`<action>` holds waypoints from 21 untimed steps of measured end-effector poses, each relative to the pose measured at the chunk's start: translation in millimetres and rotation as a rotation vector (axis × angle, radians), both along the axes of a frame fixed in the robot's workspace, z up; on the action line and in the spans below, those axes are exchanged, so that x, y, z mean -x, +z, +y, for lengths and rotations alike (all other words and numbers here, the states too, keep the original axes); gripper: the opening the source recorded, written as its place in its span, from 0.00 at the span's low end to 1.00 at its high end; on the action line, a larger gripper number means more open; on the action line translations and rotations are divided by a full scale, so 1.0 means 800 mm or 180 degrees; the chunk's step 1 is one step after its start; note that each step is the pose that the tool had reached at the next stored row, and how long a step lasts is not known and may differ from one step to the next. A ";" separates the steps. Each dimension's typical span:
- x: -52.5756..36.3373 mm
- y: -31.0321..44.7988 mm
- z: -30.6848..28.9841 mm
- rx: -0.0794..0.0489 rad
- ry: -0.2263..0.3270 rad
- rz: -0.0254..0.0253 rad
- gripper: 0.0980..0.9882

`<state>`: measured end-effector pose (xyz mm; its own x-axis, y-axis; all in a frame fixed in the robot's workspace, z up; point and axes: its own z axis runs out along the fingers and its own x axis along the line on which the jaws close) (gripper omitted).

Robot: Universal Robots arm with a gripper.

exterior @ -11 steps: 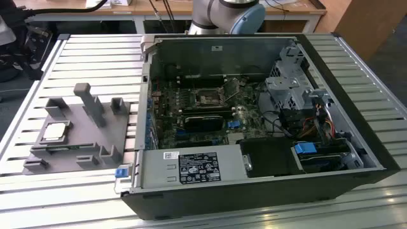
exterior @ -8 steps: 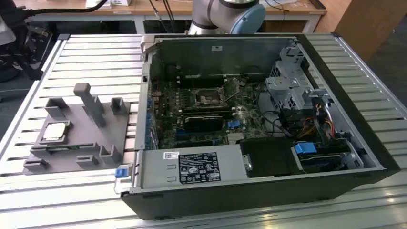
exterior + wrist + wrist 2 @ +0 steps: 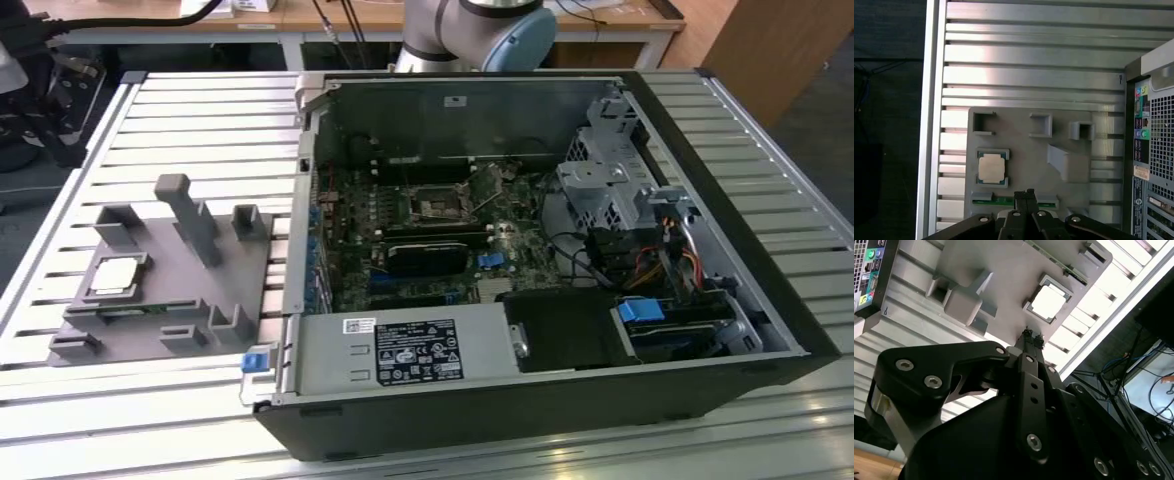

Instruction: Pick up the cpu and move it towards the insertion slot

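The cpu (image 3: pixel 118 275), a pale silvery square chip, lies flat in a recess of the grey fixture (image 3: pixel 187 300) at the exterior view's left, and it shows as cpu (image 3: pixel 1048 302) and cpu (image 3: pixel 991 168) in both wrist views. The insertion slot (image 3: pixel 438 207), a square socket with a dark centre and metal frame, sits on the motherboard inside the open computer case (image 3: pixel 747 240). My gripper (image 3: pixel 1032 335) hangs well above the fixture, apart from the chip. Its black fingers are shut together with nothing between them, as the gripper (image 3: pixel 1025 192) also shows in the first wrist view.
The fixture (image 3: pixel 1024 145) carries upright grey posts and blocks (image 3: pixel 187 215) beside the chip, and a green board strip (image 3: pixel 999 201) lies in it. Everything rests on a ribbed aluminium table (image 3: pixel 160 110). The case's rear panel (image 3: pixel 1154 150) stands close beside the fixture. The floor drops off past the table edge (image 3: pixel 931 100).
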<state>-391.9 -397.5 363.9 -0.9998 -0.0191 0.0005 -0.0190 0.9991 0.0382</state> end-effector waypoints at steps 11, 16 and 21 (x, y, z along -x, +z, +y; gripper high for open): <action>0.006 -0.0001 0.0000 0.0000 0.0000 0.0000 0.01; 0.009 -0.0005 0.0000 -0.0001 0.0000 -0.0001 0.01; 0.013 -0.0011 0.0000 0.0000 0.0000 0.0000 0.01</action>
<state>-402.1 -397.5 363.0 -0.9998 -0.0191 0.0004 -0.0191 0.9991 0.0383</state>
